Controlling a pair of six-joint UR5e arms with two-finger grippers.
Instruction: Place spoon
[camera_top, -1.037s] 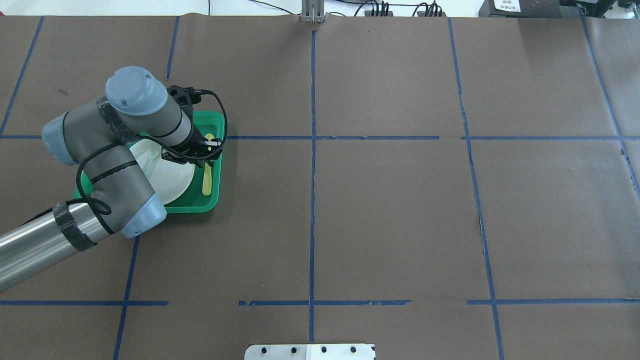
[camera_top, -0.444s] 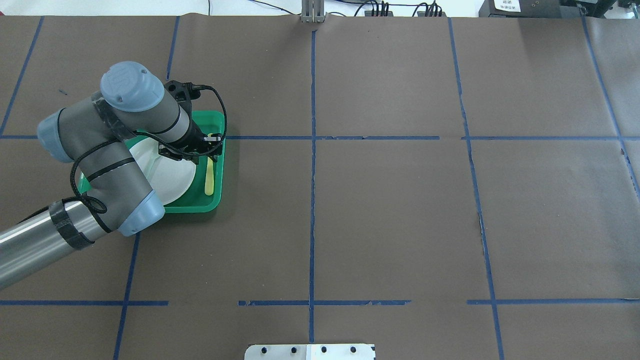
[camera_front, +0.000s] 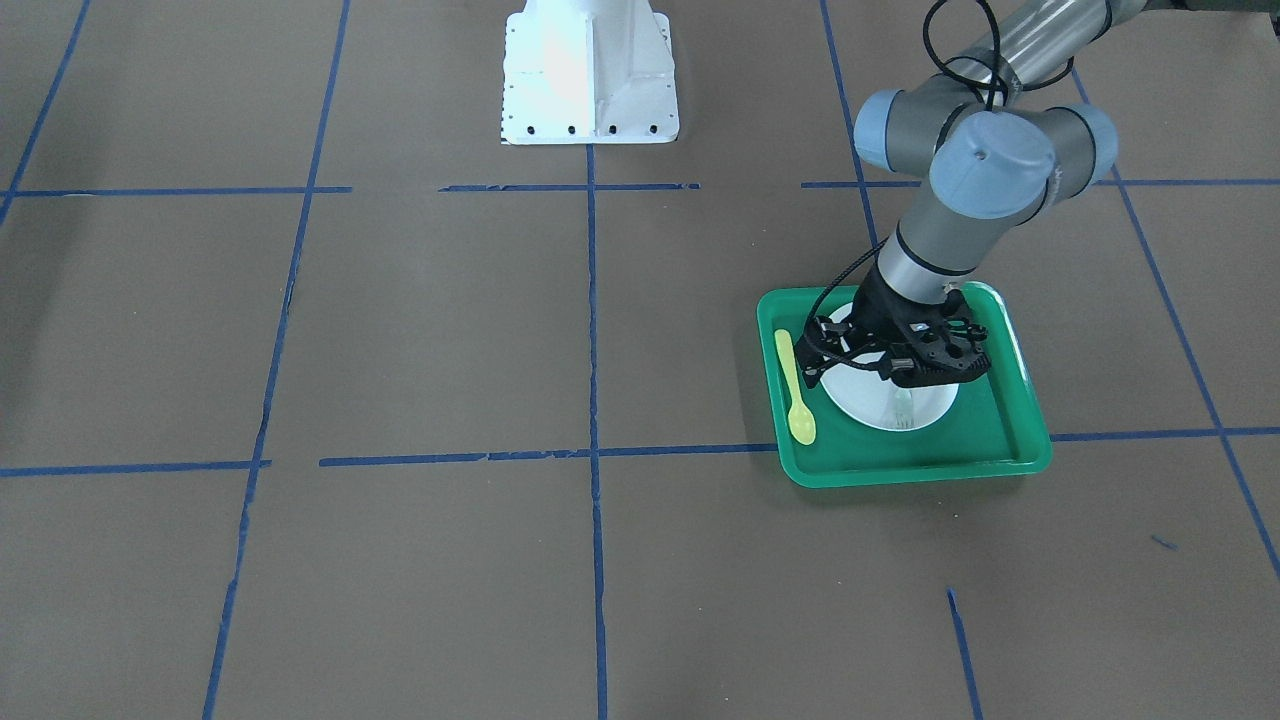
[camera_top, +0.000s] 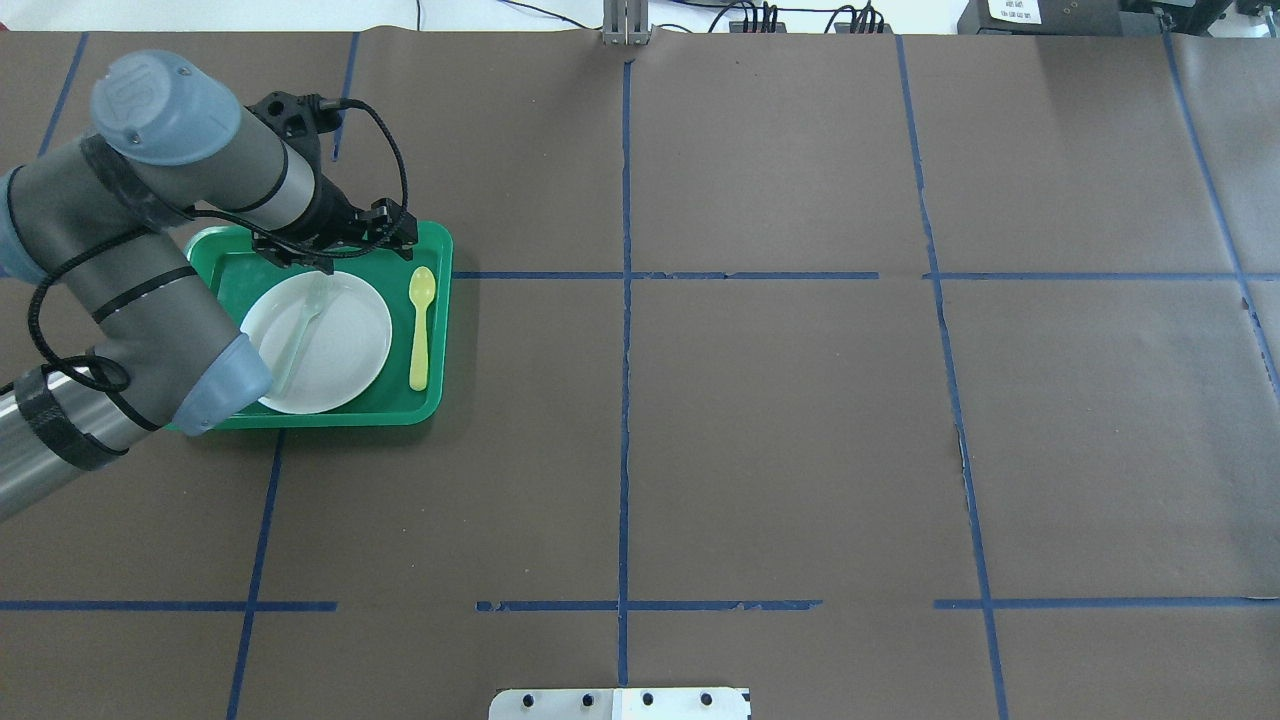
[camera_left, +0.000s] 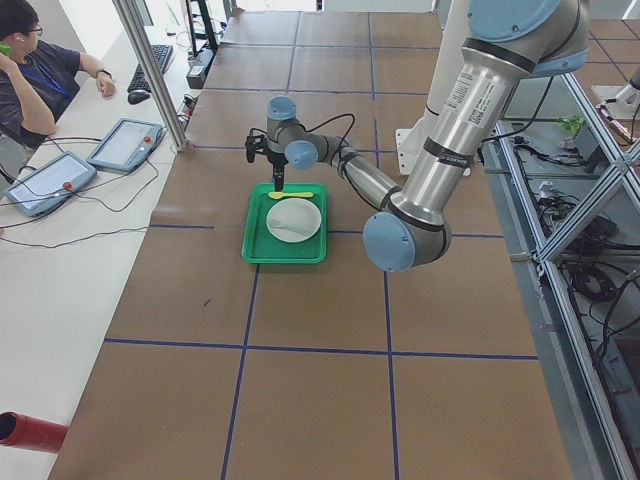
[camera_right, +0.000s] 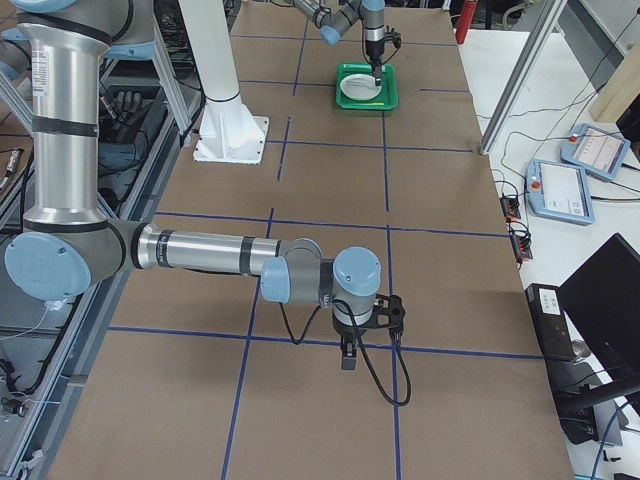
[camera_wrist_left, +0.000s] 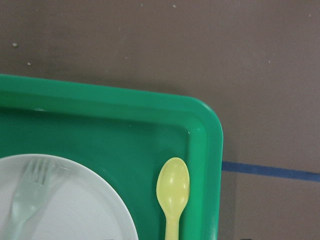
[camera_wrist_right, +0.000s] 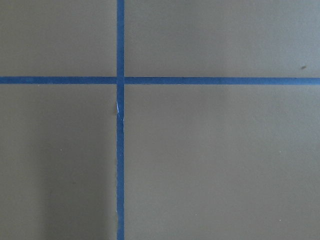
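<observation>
The small yellow spoon (camera_top: 421, 325) lies flat in the green tray (camera_top: 437, 400), to the right of the white plate (camera_top: 345, 345), bowl toward the far rim. It also shows in the front view (camera_front: 796, 385) and the left wrist view (camera_wrist_left: 173, 187). My left gripper (camera_top: 335, 250) hangs open and empty above the tray's far edge, clear of the spoon; in the front view it (camera_front: 893, 372) is over the plate (camera_front: 930, 408). My right gripper (camera_right: 348, 358) shows only in the right side view, low over bare table and empty, and I cannot tell whether it is open or closed.
A pale grey-green fork (camera_top: 300, 330) lies on the plate, also seen in the left wrist view (camera_wrist_left: 27, 195). The table is brown paper with blue tape lines (camera_top: 625, 300). A white post stands at the middle of the table's near edge. An operator (camera_left: 30, 80) sits beyond the far edge.
My left gripper was low over the spoon's bowl end. It has risen and moved back and to the left, leaving the spoon lying in the tray.
</observation>
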